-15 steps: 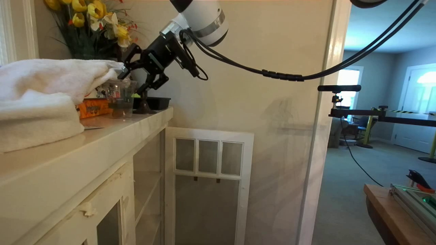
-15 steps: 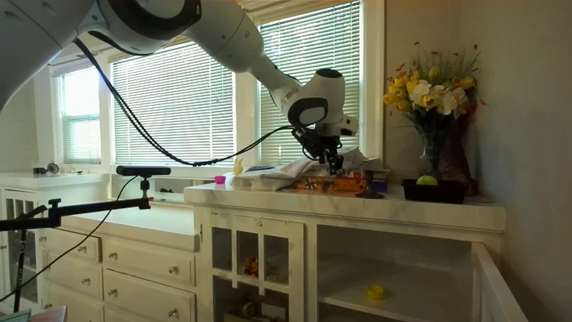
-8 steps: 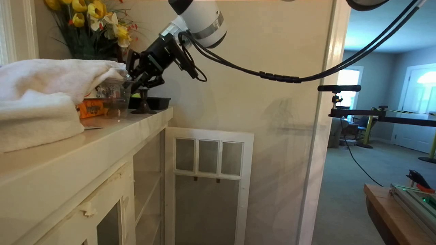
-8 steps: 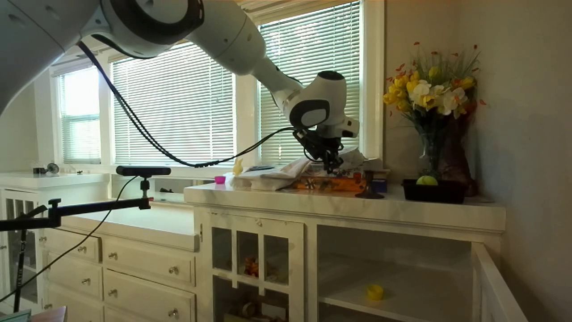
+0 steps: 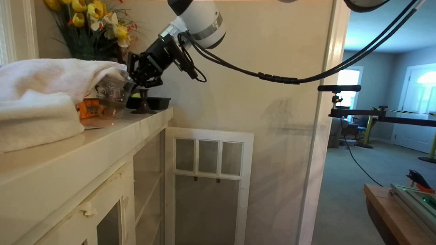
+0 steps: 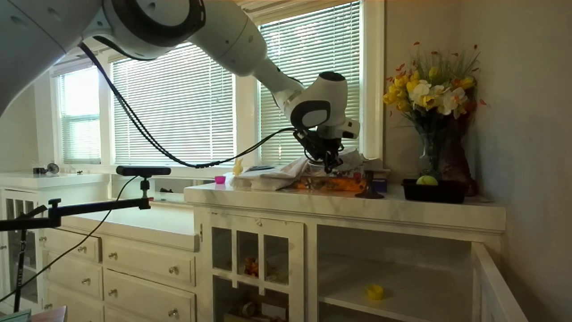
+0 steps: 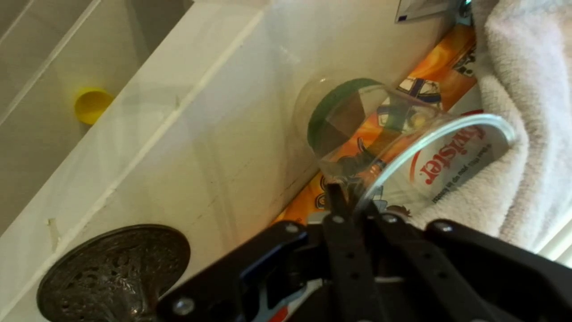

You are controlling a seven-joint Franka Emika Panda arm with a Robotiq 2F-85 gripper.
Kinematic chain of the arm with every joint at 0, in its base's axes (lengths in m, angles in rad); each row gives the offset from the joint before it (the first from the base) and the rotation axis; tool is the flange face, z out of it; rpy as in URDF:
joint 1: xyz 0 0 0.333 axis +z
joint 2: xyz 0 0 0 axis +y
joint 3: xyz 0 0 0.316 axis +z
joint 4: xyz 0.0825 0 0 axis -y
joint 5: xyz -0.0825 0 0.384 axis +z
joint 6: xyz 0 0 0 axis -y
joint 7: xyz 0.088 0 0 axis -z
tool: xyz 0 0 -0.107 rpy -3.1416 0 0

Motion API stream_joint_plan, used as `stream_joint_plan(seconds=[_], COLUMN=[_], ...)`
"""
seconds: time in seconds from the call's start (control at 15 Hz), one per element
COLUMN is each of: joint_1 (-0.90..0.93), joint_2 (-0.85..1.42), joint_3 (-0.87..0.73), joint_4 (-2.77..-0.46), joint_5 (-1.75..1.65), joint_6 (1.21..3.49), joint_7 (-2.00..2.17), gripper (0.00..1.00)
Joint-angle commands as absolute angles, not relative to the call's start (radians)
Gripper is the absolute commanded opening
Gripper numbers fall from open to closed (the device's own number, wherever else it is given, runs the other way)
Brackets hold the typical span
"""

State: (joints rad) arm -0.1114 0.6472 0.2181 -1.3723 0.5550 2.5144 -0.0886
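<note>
Clear cup, tilted, clamped at its rim by the gripper. Beside the cup: orange box, white towel. Apart from the cup: dark ornate stand.

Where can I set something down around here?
Bare: the counter strip between dark stand and cup; the shelf beside the yellow object. Crowded: around the tool, where cup, orange box and towel bunch together; also the corner with vase and tray.
</note>
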Motion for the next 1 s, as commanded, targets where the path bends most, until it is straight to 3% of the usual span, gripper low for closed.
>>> stream_joint_plan(seconds=[0.0,0.47,0.6,0.67,0.8,0.87,0.93], joint_1=[-0.111,-0.105,-0.105,-0.105,-0.103,-0.102,-0.101], joint_2=[0.669,0.648,0.642,0.640,0.638,0.638,0.639], joint_3=[0.216,0.207,0.208,0.207,0.204,0.203,0.202], joint_4=[-1.330,-1.337,-1.329,-1.325,-1.317,-1.313,-1.308], joint_5=[0.551,0.533,0.527,0.526,0.525,0.525,0.525], joint_6=[2.480,2.466,2.455,2.452,2.445,2.443,2.439], joint_7=[-0.077,-0.071,-0.072,-0.071,-0.068,-0.068,-0.068], gripper=[0.36,0.84,0.81,0.87,0.57,0.56,0.49])
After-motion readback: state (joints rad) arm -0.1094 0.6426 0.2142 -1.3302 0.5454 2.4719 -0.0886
